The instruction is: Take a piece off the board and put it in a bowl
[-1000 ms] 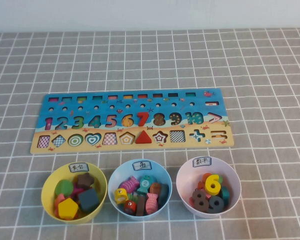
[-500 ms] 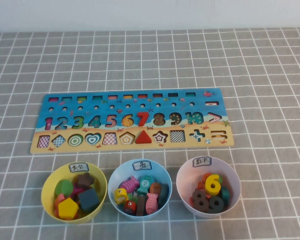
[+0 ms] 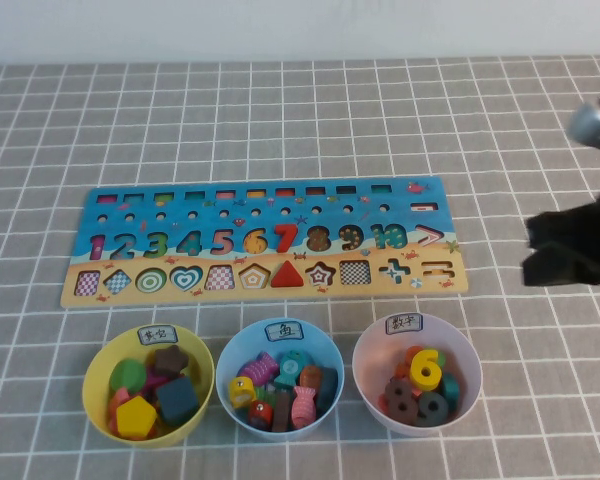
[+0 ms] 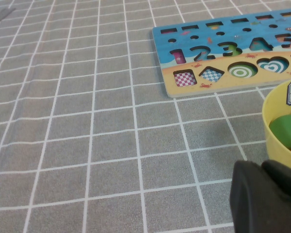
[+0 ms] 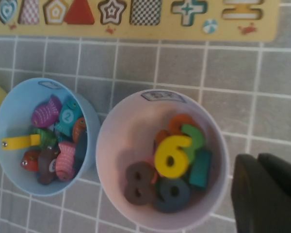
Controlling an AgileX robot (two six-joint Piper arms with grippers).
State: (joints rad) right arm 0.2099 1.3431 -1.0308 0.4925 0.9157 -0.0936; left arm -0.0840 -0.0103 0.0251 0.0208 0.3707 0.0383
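Your right gripper hung at the right edge of the table, right of the board and apart from it, with its fingers closed on nothing. Your left gripper showed only in its own wrist view, low over the cloth just beside the yellow bowl; I could not tell how it stood.

The board carried the numerals 1 to 10 as cutouts, with a red 7 seated among them. Below ran a row of shape cutouts, then plus and equals signs at the right end. The piece, the red triangle, sat in its cutout in that shape row, just near of the 7.

Each bowl bore a white handwritten label at its far rim, too small for me to read. A yellow 6 lay on top in the pink bowl.

You had a grey cloth with a white grid over the table, and a pale wall behind it.

Three bowls stood in a row near of the board: yellow on the left, blue in the middle, pink on the right. There was one board.
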